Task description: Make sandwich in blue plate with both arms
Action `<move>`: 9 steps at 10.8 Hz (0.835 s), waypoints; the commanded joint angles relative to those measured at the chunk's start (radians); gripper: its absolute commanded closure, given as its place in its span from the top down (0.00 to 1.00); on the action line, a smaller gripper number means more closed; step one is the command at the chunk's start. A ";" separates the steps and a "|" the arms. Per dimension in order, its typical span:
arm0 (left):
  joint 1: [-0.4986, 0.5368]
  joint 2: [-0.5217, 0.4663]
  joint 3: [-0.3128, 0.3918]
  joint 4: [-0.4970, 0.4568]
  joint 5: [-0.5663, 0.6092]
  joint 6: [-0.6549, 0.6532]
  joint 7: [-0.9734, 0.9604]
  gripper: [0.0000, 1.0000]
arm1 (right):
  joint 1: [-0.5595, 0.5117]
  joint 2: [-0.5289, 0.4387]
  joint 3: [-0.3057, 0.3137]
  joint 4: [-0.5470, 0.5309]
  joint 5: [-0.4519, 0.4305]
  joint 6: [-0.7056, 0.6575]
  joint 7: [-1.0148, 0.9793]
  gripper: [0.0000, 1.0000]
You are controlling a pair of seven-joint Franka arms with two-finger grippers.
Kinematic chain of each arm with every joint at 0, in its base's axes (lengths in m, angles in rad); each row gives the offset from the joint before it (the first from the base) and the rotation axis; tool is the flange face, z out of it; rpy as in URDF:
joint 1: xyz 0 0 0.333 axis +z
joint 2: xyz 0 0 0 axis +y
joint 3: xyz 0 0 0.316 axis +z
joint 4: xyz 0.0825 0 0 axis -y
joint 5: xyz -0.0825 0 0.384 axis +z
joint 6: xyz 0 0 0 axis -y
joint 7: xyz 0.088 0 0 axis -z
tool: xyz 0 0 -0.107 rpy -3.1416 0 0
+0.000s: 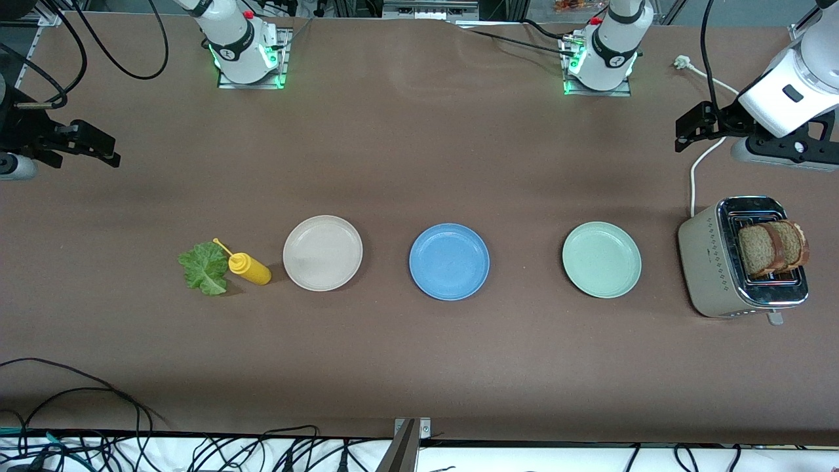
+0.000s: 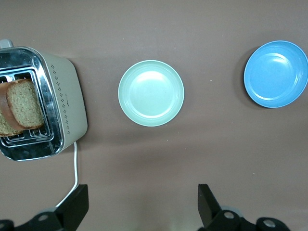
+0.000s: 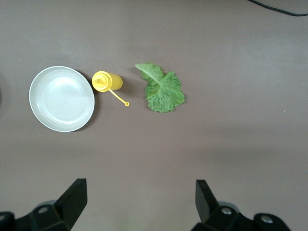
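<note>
I see both spread-jawed grippers, left gripper (image 1: 688,134) and right gripper (image 1: 98,149), waiting, round sky-blue plate (image 1: 449,261) flanked by beige-white plate (image 1: 322,252) and mint-green plate (image 1: 602,259).

Sky-blue plate (image 1: 449,261), mint-green plate (image 1: 602,259), beige-white plate (image 1: 322,252), yellow bottle (image 1: 249,268), green lettuce (image 1: 204,267)
</note>
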 commanded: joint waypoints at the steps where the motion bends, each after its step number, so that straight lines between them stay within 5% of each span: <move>1: 0.009 0.012 0.000 0.030 -0.019 -0.025 0.022 1.00 | -0.009 -0.001 0.005 0.011 0.021 -0.014 -0.011 1.00; 9: 0.013 0.012 0.001 0.028 -0.019 -0.025 0.022 1.00 | -0.009 0.001 0.002 0.011 0.019 -0.006 -0.024 1.00</move>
